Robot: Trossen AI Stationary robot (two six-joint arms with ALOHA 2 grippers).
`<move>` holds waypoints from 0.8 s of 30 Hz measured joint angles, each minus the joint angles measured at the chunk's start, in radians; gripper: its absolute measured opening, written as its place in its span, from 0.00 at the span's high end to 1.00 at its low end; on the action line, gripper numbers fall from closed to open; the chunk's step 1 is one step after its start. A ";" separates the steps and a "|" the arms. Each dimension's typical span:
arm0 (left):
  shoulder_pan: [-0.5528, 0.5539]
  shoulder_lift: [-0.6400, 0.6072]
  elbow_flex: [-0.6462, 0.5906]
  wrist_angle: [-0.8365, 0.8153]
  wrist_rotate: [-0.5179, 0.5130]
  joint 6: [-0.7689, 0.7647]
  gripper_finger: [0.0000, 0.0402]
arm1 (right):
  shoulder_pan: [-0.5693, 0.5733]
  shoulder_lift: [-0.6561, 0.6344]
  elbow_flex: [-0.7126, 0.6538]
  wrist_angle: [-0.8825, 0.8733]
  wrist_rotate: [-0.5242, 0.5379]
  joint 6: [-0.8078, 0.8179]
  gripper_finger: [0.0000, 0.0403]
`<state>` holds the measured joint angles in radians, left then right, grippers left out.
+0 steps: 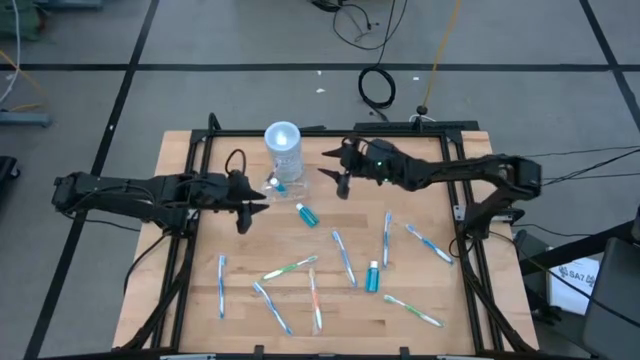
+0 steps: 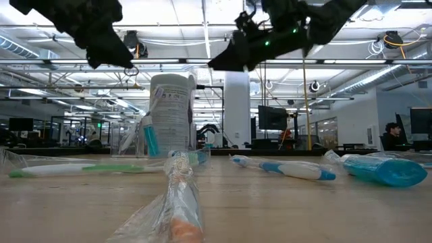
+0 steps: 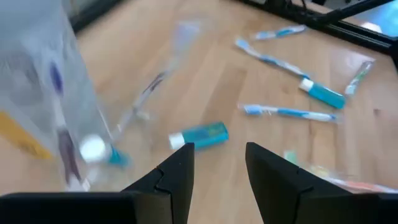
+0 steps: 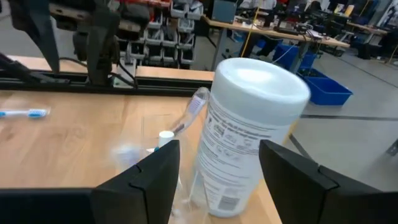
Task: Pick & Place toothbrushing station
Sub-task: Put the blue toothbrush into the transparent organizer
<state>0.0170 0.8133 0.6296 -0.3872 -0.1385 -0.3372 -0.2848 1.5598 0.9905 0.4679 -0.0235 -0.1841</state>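
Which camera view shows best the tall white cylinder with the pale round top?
The right wrist view: the cylinder stands right of centre, lid and label visible. The high view shows its round top and side; the low view shows its side; the left wrist view shows just a blurred edge.

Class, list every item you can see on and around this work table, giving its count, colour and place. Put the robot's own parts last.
canister: one, white with a pale round top, upright at the table's far middle
toothbrushes: about eight, mostly blue and white, some green or orange, scattered over the near half
small bottles: three, teal, one by the canister, one mid-table, one nearer the front
table: one, light wood, black frame
cable coil: one, black, on the floor behind the table
person: one, far back in the room, low view
left gripper: one, dark, fingers open and empty, left of the canister
right gripper: one, dark, fingers open, right of the canister
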 joint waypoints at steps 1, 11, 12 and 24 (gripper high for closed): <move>-0.002 0.000 0.000 -0.011 0.011 -0.032 0.63 | 0.000 -0.024 0.000 -0.032 0.000 -0.004 0.47; -0.098 0.089 0.004 -0.016 0.008 -0.258 0.63 | 0.000 -0.148 0.000 -0.246 0.001 0.022 0.47; -0.108 0.109 0.011 -0.034 0.008 -0.273 0.63 | 0.000 -0.148 0.000 -0.250 0.001 0.022 0.47; -0.241 0.351 0.281 -0.580 0.110 -0.564 0.63 | -0.006 -0.147 0.000 -0.212 0.170 0.004 0.47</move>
<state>-0.2241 1.1641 0.9108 -0.9669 -0.0284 -0.9009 -0.2913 1.4132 0.9901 0.2562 0.1461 -0.1806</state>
